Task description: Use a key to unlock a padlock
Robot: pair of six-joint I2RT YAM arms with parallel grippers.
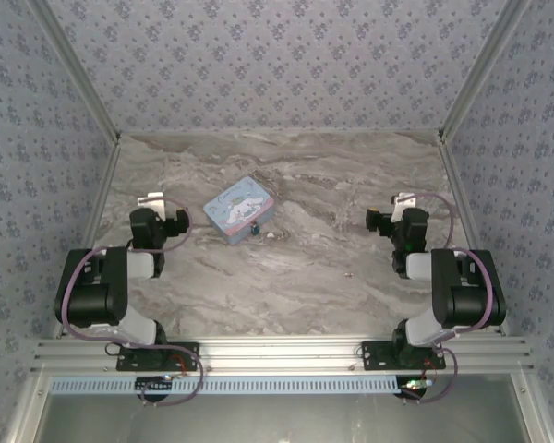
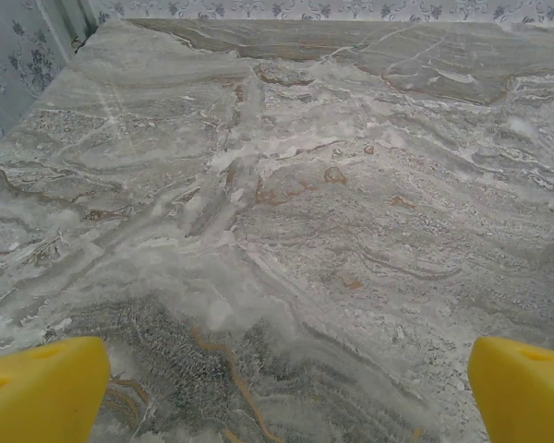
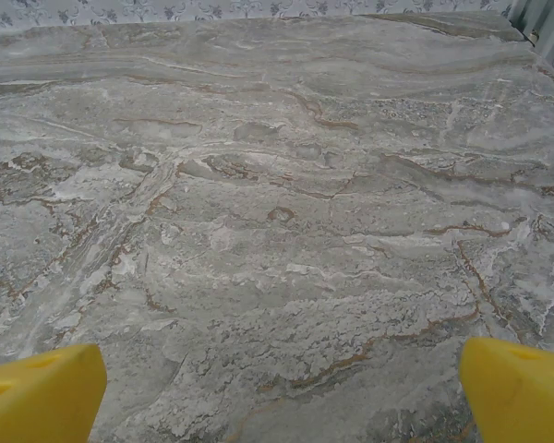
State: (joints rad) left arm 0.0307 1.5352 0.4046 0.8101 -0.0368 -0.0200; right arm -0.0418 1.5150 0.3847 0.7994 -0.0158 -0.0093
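Observation:
A tiny teal-blue padlock [image 1: 256, 228] hangs at the near right edge of a pale-blue cartoon-printed tin box [image 1: 240, 209] on the marble table [image 1: 332, 268]. Just right of it lies a small silvery speck, apparently the key [image 1: 275, 235], too small to make out. My left gripper [image 1: 152, 200] hovers left of the box, well apart from it. My right gripper [image 1: 404, 200] is far off to the right. In the left wrist view the left gripper [image 2: 286, 397] is open, its yellow fingertips [image 2: 42, 388] wide apart over bare marble. The right gripper [image 3: 282, 397] is likewise open over bare marble.
Patterned walls [image 1: 277, 55] with metal corner posts close in the table at the back and on both sides. A metal rail [image 1: 277, 351] carrying both arm bases runs along the near edge. Open marble lies between the two arms.

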